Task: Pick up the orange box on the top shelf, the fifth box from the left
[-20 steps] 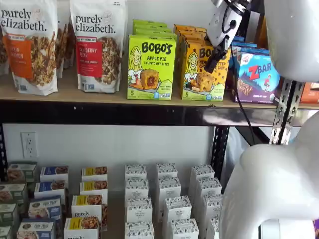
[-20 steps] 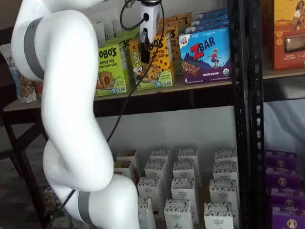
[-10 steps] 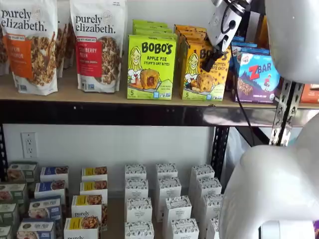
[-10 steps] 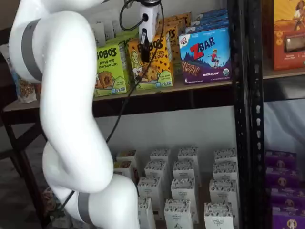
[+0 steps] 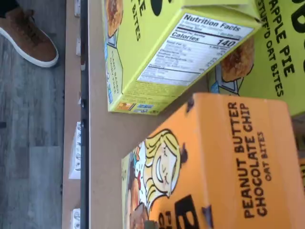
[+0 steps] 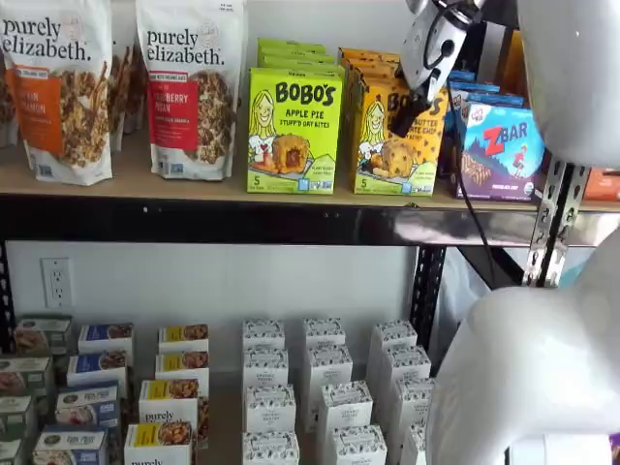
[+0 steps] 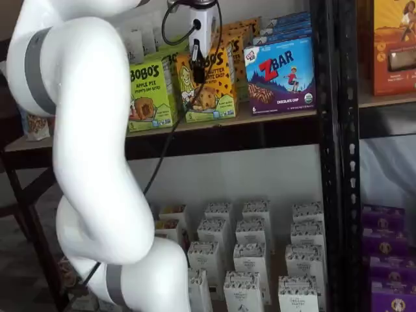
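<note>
The orange box [image 6: 386, 155] stands on the top shelf [image 6: 145, 186] between a green box and a blue one, and shows in both shelf views [image 7: 211, 97]. My gripper [image 6: 407, 105] hangs at the box's upper front. Only one black finger [image 7: 197, 65] shows, lying against the front face, with a cable beside it. No gap between fingers is visible, so I cannot tell whether it is open or shut on the box. The wrist view shows the orange box from close above, with its cartoon girl and "Peanut Butter Chocolate Chip" lettering.
A lime-green Apple Pie box [image 6: 294, 131] stands just left of the orange one, with a second green carton [image 5: 167, 52] behind it. A blue ZBar box [image 6: 504, 150] stands to the right by a black upright [image 7: 335, 130]. Granola bags [image 6: 194, 87] sit further left. The lower shelf holds several small cartons [image 6: 320, 387].
The gripper has hardly moved along the orange box's front face. The box stands about where it was.
</note>
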`<state>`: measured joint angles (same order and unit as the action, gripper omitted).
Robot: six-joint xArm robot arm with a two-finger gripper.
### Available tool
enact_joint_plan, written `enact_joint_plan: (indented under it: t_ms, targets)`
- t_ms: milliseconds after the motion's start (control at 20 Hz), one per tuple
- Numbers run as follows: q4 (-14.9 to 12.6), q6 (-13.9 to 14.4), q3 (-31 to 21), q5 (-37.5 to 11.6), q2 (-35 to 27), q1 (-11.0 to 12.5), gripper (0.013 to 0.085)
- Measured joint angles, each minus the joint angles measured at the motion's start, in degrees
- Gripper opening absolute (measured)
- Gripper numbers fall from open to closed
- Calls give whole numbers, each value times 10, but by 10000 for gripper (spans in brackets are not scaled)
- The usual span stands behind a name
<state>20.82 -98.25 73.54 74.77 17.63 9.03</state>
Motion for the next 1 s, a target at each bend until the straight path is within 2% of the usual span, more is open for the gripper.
enact_joint_plan:
  t_ms: [300,550,1000]
  targets:
    - [-9,5,5,6,-4,-5,610]
    - [-19,9,32,46,-19,-4,610]
    - [-47,10,66,84,-38,-3,610]
